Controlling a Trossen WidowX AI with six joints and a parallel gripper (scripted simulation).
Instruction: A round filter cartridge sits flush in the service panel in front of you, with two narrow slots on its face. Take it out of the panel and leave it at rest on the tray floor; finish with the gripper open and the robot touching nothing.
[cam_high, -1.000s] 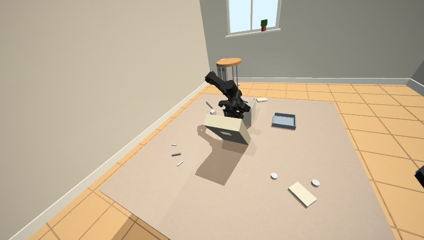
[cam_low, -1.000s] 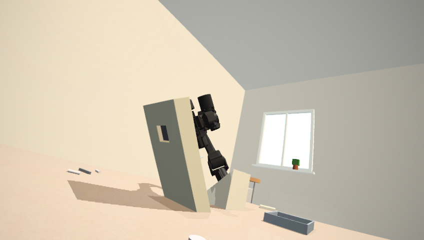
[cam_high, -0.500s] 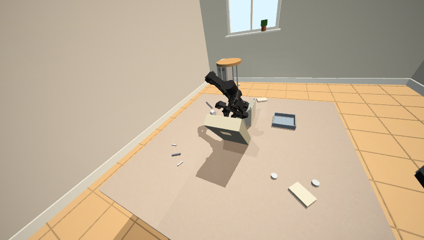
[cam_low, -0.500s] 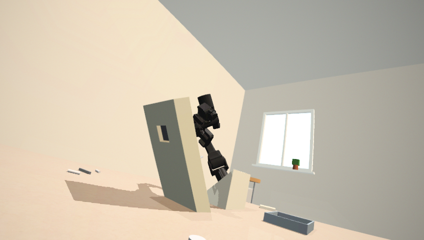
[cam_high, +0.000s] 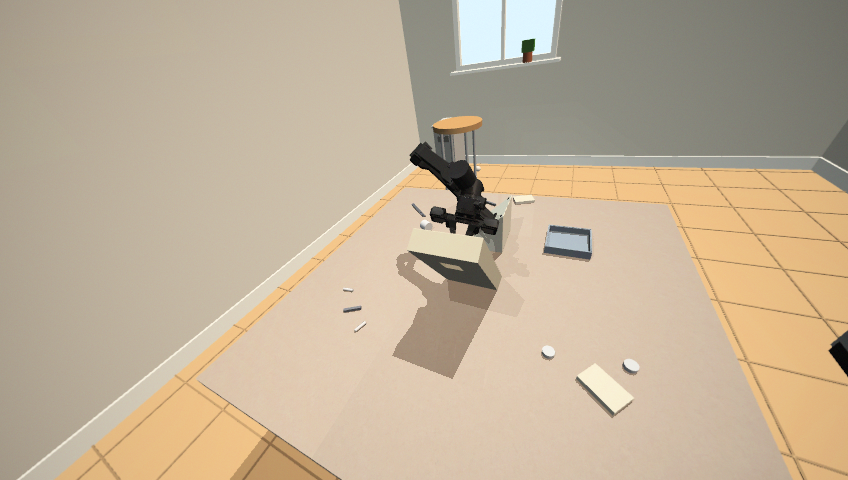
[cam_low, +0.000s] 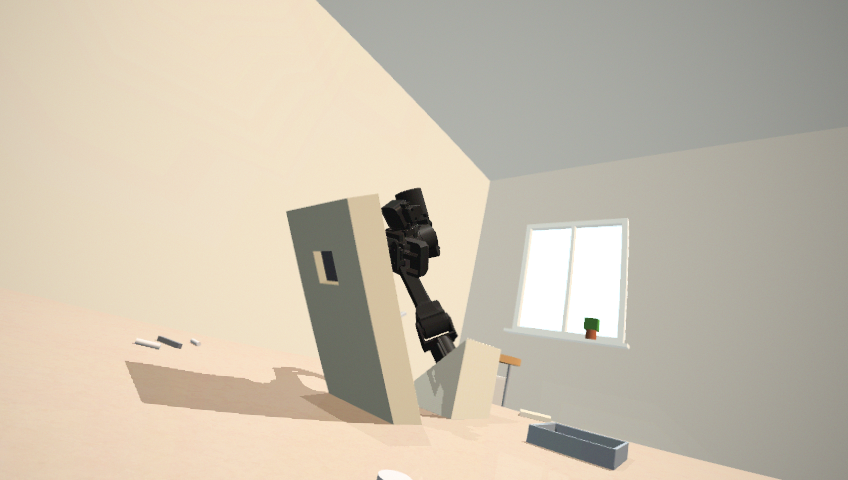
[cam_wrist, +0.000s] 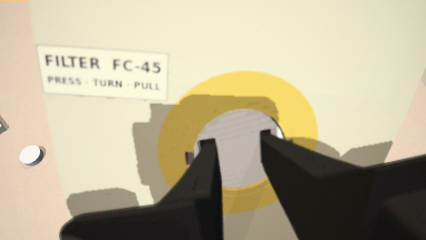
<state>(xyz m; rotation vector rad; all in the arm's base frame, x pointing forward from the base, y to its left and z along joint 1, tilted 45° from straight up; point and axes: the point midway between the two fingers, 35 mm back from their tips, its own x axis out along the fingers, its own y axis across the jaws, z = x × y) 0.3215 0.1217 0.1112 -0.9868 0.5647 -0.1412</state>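
The round grey filter cartridge (cam_wrist: 240, 150) sits in the yellow ring (cam_wrist: 300, 115) on the face of the service panel (cam_wrist: 350, 45) (cam_high: 446, 242) (cam_low: 339, 333). My gripper (cam_wrist: 236, 143) is shut on the cartridge, with its fingertips in the two slots at the left and right of the face. The slots are mostly hidden by the fingertips. A dark notch (cam_wrist: 189, 158) shows in the ring left of the cartridge. In the top view the fingertips are behind the panel's top. The blue-grey tray (cam_high: 568, 255) (cam_low: 571, 450) stands apart from the panel, to its right.
A second pale block (cam_high: 503, 228) (cam_low: 476, 380) stands close beside the panel and arm. A cream slab (cam_high: 604, 388) and two white discs (cam_high: 548, 351) (cam_high: 631, 365) lie at the front right. Small rods, one dark (cam_high: 352, 309), lie at the left. A label (cam_wrist: 102, 73) is on the panel.
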